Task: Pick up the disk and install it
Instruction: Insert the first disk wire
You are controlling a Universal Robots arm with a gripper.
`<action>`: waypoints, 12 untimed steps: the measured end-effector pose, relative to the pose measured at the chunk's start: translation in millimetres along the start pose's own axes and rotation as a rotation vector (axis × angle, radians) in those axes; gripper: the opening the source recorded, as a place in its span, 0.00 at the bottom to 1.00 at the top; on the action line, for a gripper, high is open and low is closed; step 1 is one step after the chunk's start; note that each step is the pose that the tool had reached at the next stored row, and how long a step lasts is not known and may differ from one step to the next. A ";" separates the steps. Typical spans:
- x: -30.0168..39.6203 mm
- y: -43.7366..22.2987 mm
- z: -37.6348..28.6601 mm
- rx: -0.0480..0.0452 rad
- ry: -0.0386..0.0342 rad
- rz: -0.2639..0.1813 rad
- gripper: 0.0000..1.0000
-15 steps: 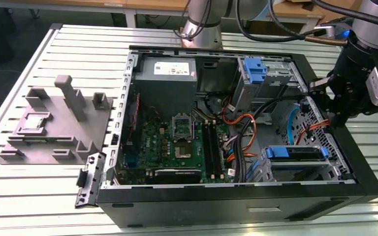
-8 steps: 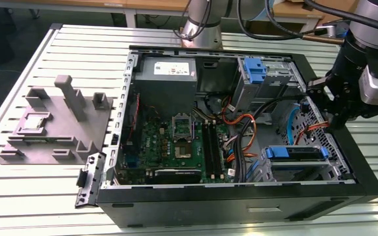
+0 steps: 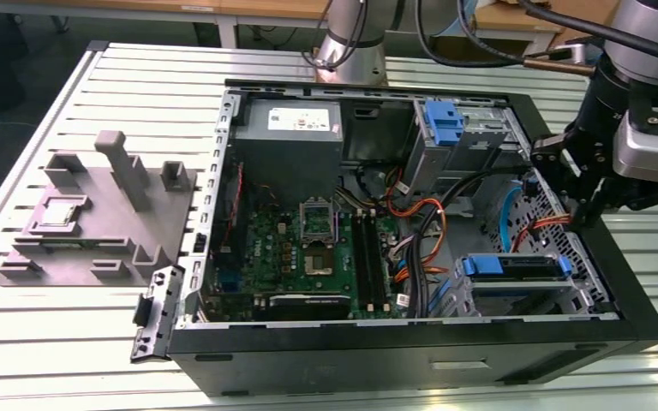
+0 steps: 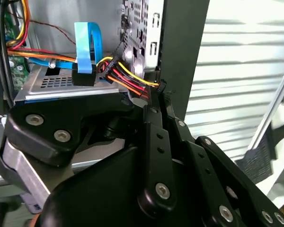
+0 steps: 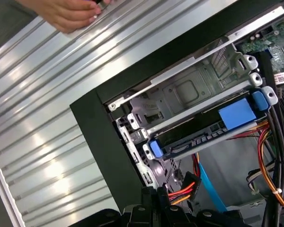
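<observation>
Disk [image 3: 514,267] inside case [image 3: 421,355] bay

Matt black plastic hand [image 4: 154,101], blue plastic-framed grey metal disk [image 3: 514,267], ribbed glossy metal table [image 3: 66,360]

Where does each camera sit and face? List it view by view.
Exterior view: off the arm, looking down into the open computer case; end effector at the exterior view's right.
Second wrist view: on the arm, looking past the end effector at the disk.
First wrist view: on the arm, facing the disk; a person's hand shows.
Shared: all show the disk.
</observation>
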State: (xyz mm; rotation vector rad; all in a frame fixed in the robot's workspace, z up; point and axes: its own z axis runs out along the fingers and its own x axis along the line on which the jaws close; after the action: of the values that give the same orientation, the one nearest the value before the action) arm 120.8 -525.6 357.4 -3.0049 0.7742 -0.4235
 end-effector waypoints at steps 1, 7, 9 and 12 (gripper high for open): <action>0.0 0.0 0.0 -0.0046 0.0013 0.017 0.16; -5.8 3.3 -1.8 -0.0160 0.0052 0.052 0.16; -6.2 3.5 -1.8 -0.0186 0.0060 0.063 0.16; -6.3 3.5 -1.9 -0.0323 0.0100 0.114 0.16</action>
State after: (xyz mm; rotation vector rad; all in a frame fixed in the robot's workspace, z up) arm 113.4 -525.5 357.3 -2.9707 0.9564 -0.4268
